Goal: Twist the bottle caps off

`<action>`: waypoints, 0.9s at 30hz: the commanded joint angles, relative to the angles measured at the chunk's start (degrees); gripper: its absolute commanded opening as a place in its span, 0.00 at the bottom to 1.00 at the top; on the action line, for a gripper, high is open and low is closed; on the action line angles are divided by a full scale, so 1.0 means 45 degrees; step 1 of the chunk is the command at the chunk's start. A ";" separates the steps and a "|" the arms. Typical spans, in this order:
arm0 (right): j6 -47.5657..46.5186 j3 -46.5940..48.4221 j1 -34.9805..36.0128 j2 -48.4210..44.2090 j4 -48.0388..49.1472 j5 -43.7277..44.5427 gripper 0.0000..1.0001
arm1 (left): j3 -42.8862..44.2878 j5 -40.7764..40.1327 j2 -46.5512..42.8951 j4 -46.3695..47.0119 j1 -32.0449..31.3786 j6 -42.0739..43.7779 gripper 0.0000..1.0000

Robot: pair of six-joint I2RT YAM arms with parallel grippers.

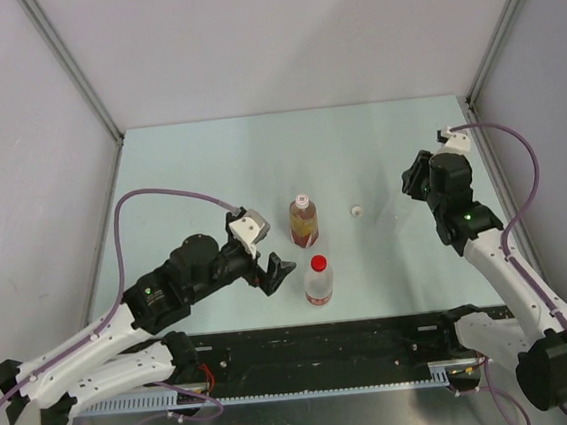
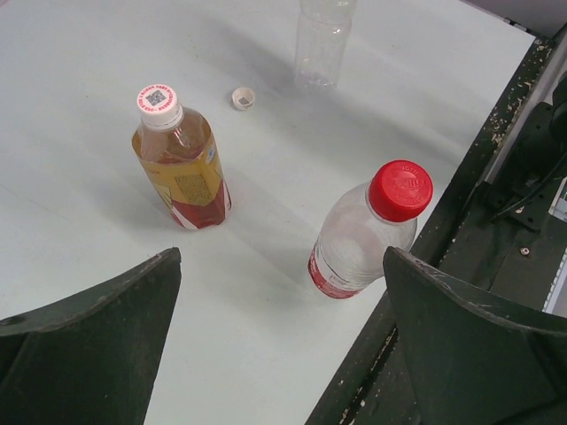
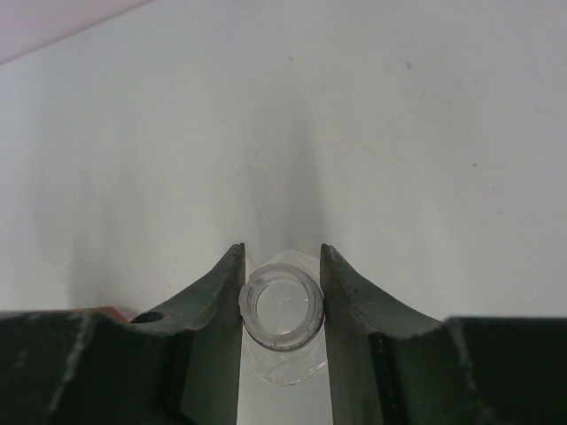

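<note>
The amber bottle (image 1: pixel 304 226) stands mid-table with its white cap (image 2: pixel 158 100) on. The labelled bottle (image 1: pixel 319 286) stands just in front of it with its red cap (image 2: pixel 400 189) on. A loose white cap (image 1: pixel 358 209) lies on the table to the right, open side up (image 2: pixel 243 97). My left gripper (image 1: pixel 279 271) is open and empty, left of the red-capped bottle (image 2: pixel 359 243) and apart from it. My right gripper (image 3: pixel 282 266) is shut on the open neck of the clear bottle (image 3: pixel 282 307), which has no cap. The clear bottle's lower body shows in the left wrist view (image 2: pixel 321 40).
A black rail (image 1: pixel 317 348) runs along the table's near edge, close to the red-capped bottle. Grey walls with metal posts (image 1: pixel 74 67) enclose the pale table (image 1: pixel 209 169) on three sides.
</note>
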 commanded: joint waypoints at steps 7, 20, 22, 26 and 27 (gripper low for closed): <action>-0.0171 -0.0438 0.0158 0.0709 0.1316 0.1568 0.03 | 0.0366 0.0099 0.0044 0.0263 0.0041 0.0178 0.99; -0.0484 -0.0480 0.0918 0.0531 0.1341 0.1618 0.62 | 0.0360 0.0223 0.0009 0.0261 0.0038 0.0035 0.99; -0.0526 -0.0474 0.1017 0.0391 0.1335 0.1546 0.69 | 0.0345 0.0248 0.0009 0.0252 0.0031 0.0001 0.99; -0.0432 -0.0466 0.1095 -0.0236 0.1311 0.1194 0.78 | 0.0315 0.0235 -0.0060 0.0249 0.0035 -0.0044 0.99; -0.0408 -0.0463 0.1099 -0.0437 0.1345 0.1045 0.79 | 0.0298 0.0219 -0.0074 0.0256 0.0028 -0.0050 0.99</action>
